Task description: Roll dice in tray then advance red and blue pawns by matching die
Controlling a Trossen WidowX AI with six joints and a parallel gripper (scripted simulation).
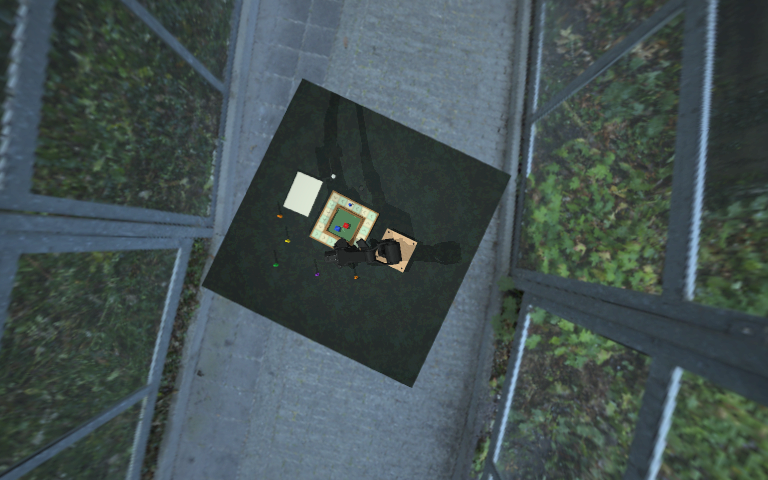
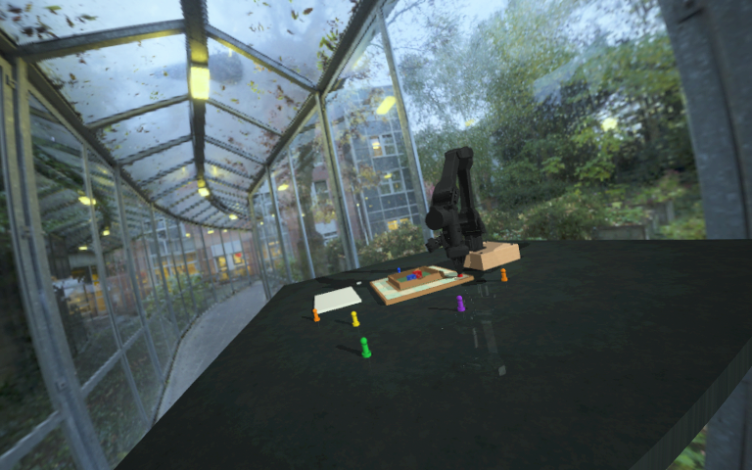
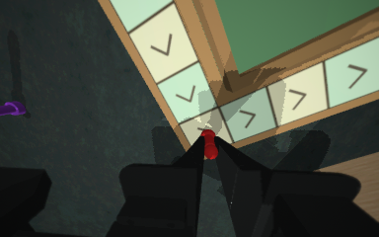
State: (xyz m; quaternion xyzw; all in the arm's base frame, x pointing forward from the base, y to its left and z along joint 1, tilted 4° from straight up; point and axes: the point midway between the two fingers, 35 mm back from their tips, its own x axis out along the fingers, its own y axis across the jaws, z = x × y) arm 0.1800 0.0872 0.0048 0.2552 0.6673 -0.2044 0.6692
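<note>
From the top view, the arm is covering the board's [image 1: 342, 221] near corner; red die [image 1: 346, 225] and blue die [image 1: 338, 228] are lying in the tray, pips unreadable.

In the exterior view, the tool [image 2: 457, 269] is hiding most of the red pawn.

In the wrist view, the tool [image 3: 210, 143] is pinching the red pawn [image 3: 209, 144] over the corner square; only arrows are showing, no writing.

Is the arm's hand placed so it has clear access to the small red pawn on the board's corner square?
Yes, it looks so. The hand is already closed on the small red pawn at the board's corner square, its fingers on either side. Nothing stands between; the purple pawn lies well aside.
</note>
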